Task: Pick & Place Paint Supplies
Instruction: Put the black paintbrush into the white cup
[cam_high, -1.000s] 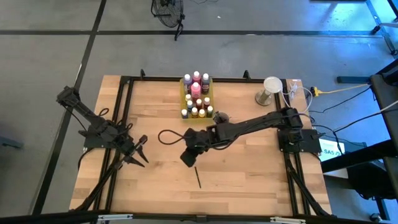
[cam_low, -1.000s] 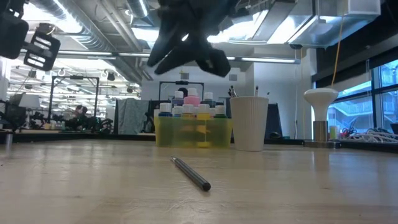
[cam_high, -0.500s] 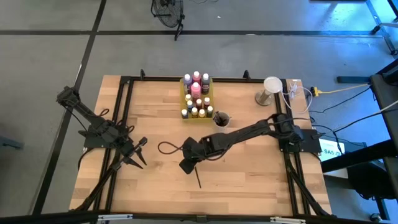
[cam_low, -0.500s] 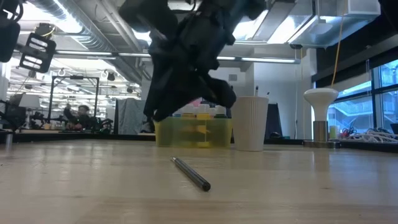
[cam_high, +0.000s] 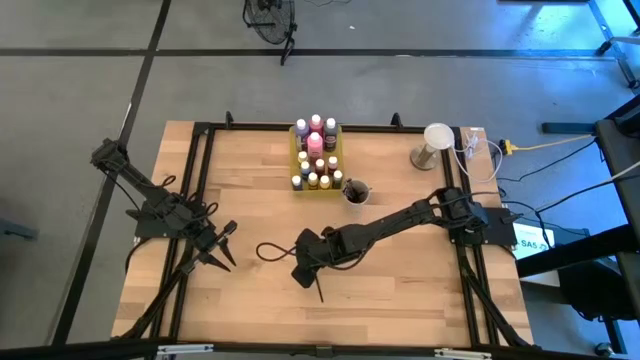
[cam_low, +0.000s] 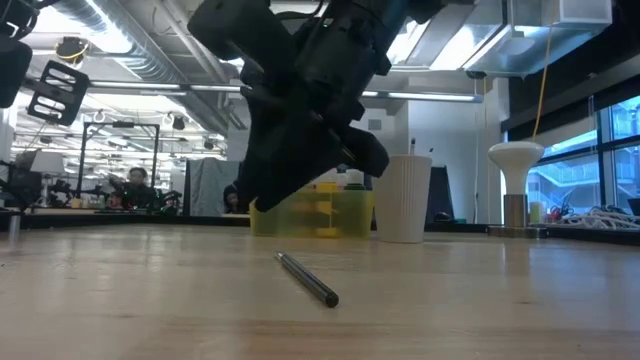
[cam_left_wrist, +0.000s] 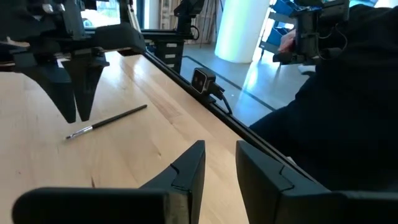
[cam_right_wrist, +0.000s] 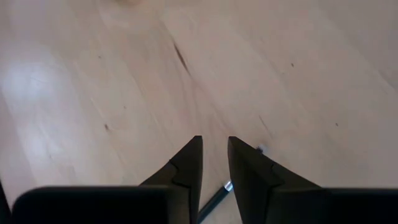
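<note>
The right gripper (cam_high: 304, 274) hung low over the bare wood near the middle of the table, its two fingers (cam_right_wrist: 186, 163) drawn close with only a narrow slot between them and nothing in it. Just beyond the tips lay the paintbrush (cam_right_wrist: 217, 198), a thin dark stick lying flat on the table (cam_high: 420, 290) and pointing toward the front edge. It looked light and stiff, and likely to roll or skid on the smooth wood, so a pinch across the middle of the handle, not the pale bristle end, seemed safest. Farther back stood the yellow tray (cam_high: 316, 160) of paint bottles with the white cup (cam_high: 354, 191) beside it. The left gripper (cam_high: 222, 252) waited at the left, narrowly parted, empty.
</note>
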